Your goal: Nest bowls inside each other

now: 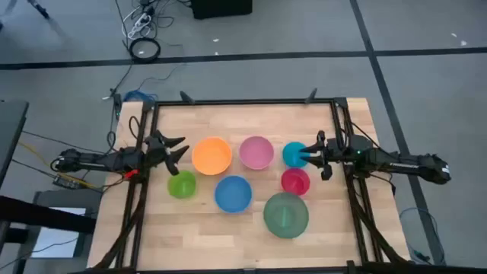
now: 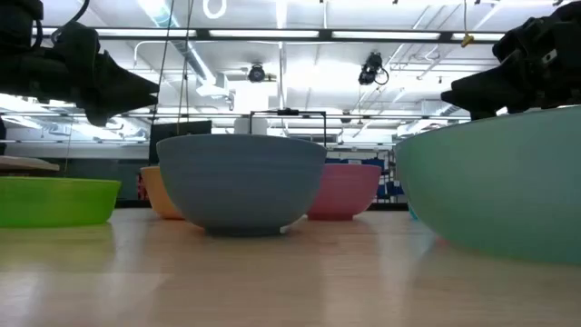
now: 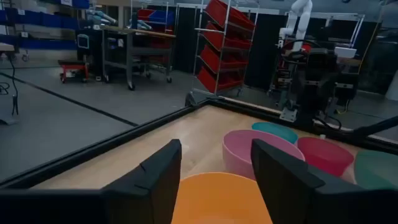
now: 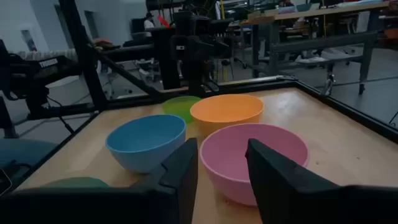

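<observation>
From above we see the left gripper [image 1: 176, 148] open beside the orange bowl [image 1: 211, 155]; right gripper [image 1: 318, 156] open, empty, at the cyan bowl [image 1: 294, 154], which the right wrist view misses.

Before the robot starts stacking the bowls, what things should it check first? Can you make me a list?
1. All bowls apart, none nested yet: ok. Orange bowl, pink bowl, cyan bowl, red bowl, blue bowl, lime bowl and big green bowl each sit alone.
2. Bowls upright: ok.
3. Left gripper open and empty, beside the orange bowl: ok.
4. Right gripper empty, at the cyan bowl: ok.
5. Right gripper touching the cyan bowl: cannot tell.
</observation>
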`<state>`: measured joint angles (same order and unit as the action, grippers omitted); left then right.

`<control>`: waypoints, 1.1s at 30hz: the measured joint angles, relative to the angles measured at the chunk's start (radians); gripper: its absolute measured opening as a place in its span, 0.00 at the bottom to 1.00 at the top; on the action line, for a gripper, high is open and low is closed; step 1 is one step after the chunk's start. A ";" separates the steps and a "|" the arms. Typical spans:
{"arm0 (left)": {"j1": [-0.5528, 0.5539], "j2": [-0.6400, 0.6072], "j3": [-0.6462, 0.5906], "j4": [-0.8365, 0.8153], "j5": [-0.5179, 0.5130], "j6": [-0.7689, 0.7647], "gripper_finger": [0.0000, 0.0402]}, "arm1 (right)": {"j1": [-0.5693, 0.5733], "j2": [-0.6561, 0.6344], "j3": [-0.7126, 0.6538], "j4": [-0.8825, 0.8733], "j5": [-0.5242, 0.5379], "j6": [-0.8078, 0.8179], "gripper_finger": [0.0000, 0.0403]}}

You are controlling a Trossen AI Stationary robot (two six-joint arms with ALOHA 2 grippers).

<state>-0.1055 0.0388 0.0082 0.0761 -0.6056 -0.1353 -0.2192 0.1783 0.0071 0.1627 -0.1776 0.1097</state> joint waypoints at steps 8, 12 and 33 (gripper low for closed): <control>0.000 0.000 0.000 0.000 0.000 0.000 0.51 | 0.000 0.000 0.000 0.000 0.000 0.000 0.32; 0.000 0.000 0.000 0.000 0.000 0.000 0.51 | 0.000 0.000 0.000 0.000 0.000 0.000 0.32; 0.000 0.000 0.000 0.000 0.000 0.000 0.51 | 0.000 0.000 0.000 0.009 0.000 -0.090 0.32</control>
<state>-0.1051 0.0387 0.0081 0.0761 -0.6053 -0.1352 -0.2192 0.1780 0.0070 0.1713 -0.1772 0.0200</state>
